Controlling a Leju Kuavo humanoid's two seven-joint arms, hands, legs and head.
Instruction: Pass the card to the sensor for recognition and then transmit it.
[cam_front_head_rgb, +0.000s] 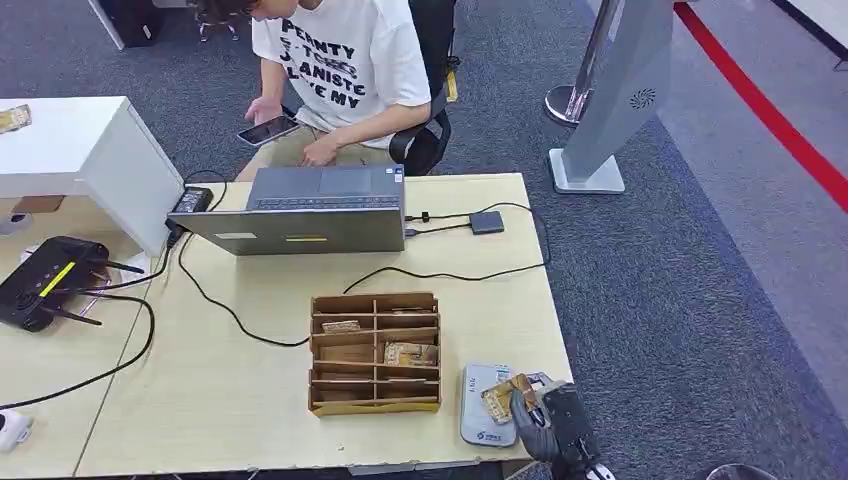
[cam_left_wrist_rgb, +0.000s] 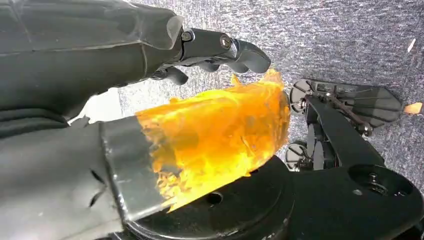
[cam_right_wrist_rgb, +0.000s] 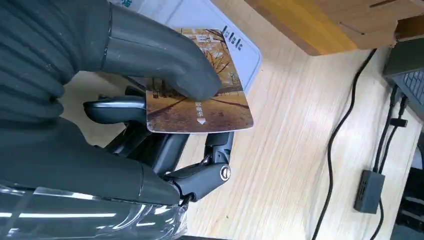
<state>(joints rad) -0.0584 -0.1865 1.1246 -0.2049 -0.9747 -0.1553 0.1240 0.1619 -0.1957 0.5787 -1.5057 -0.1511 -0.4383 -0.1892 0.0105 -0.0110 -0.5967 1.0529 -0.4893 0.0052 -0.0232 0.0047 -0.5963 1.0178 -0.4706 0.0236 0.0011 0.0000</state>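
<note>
My right hand (cam_front_head_rgb: 552, 421) is at the table's near right corner and pinches a card (cam_front_head_rgb: 503, 394) printed with yellow autumn trees. In the right wrist view the thumb (cam_right_wrist_rgb: 165, 60) presses the card (cam_right_wrist_rgb: 210, 107) onto the darker fingers (cam_right_wrist_rgb: 200, 175) underneath. The card hovers over the right side of the flat grey-white sensor (cam_front_head_rgb: 482, 405), whose pale face (cam_right_wrist_rgb: 200, 12) lies just beneath it on the wood. My left hand (cam_left_wrist_rgb: 100, 65) hangs over the grey carpet, fingers (cam_left_wrist_rgb: 230, 50) slightly curled and apart from the orange-coated thumb (cam_left_wrist_rgb: 215, 135), holding nothing.
A wooden compartment box (cam_front_head_rgb: 375, 352) with a few cards stands left of the sensor. Behind it sit an open laptop (cam_front_head_rgb: 310, 215), black cables (cam_front_head_rgb: 450, 275) and a small dark adapter (cam_front_head_rgb: 487, 221). A seated person (cam_front_head_rgb: 340, 70) holds a phone beyond the table. A router (cam_front_head_rgb: 45, 280) lies far left.
</note>
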